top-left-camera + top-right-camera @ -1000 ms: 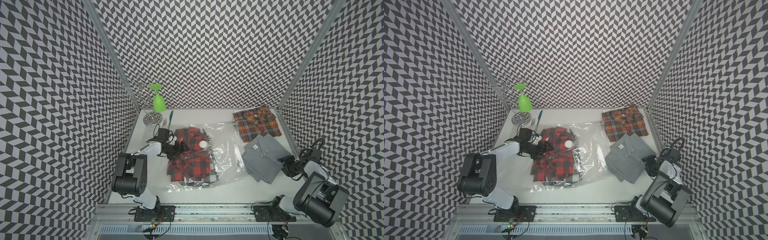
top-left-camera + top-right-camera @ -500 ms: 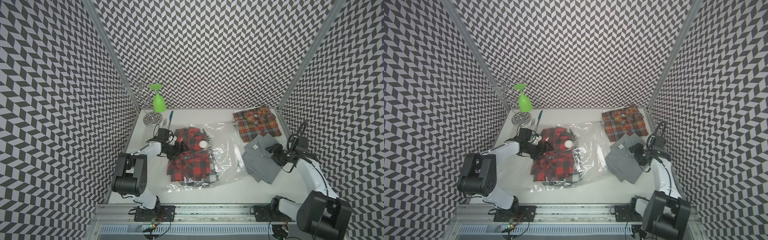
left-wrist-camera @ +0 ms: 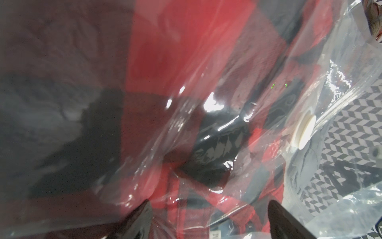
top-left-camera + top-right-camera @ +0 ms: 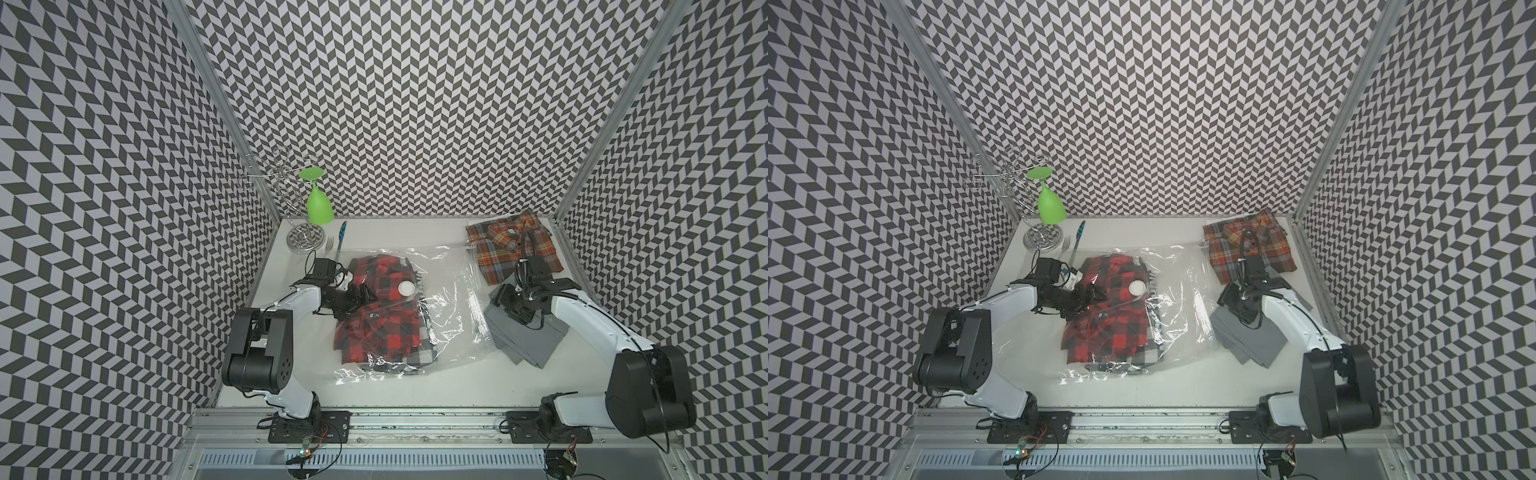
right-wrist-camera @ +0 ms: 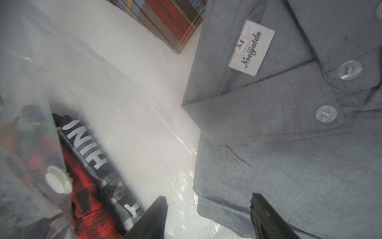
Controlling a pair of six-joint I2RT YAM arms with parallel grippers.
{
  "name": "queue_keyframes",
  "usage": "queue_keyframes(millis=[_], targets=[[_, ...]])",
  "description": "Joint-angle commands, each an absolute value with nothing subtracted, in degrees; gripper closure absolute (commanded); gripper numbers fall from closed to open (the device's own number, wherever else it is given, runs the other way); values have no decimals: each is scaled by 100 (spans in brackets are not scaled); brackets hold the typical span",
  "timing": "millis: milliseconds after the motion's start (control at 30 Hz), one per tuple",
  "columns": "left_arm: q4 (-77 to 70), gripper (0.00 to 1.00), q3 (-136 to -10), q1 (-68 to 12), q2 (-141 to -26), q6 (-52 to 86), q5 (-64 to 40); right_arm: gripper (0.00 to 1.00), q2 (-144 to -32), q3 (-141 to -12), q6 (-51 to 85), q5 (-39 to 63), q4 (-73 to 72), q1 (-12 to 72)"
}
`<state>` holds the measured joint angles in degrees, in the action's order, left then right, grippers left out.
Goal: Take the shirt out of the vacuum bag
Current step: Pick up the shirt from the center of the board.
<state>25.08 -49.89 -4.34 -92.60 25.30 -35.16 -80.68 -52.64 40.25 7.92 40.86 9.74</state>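
One clear crinkly plastic vacuum bag lies on the white table and holds one red-black checked shirt. Beside it are one folded grey shirt and one orange plaid shirt. Two grippers, jaws spread: the left gripper at the bag, the right gripper at the grey shirt's edge.

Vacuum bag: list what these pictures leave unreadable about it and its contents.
- Bag mouth, both top views: open or sealed unclear; the clear plastic and glare hide the seam.
- Left claw, left wrist view: inside or atop the bag unclear; the near cloth is blurred.
- Lettering in the bag, right wrist view: partly hidden by the shirt and plastic folds.
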Motion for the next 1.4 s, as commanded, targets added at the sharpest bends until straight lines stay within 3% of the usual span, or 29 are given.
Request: queue_keyframes(millis=[0, 200, 833, 1067, 1200, 1367], targets=[[2771, 10, -4614, -234, -9584, 2364, -2593, 34, -8437, -5567, 4123, -18, 4276, 1170], [2648, 10, -4515, -33, -9604, 2289, -2693, 34, -8704, -5848, 4135, -570, 4494, 1213], [2531, 11, -4438, 378, -9773, 2039, -3015, 35, -9938, -6274, 4526, -612, 4323, 1606], [2503, 12, -4430, 374, -9773, 2030, -3059, 40, -10202, -6042, 4437, -660, 4290, 1612], [2486, 12, -4417, 377, -9791, 2017, -3076, 51, -10423, -5999, 4343, -620, 4290, 1611], [2485, 12, -4417, 378, -9804, 2013, -3085, 74, -10403, -5704, 4291, -477, 4116, 1610]])
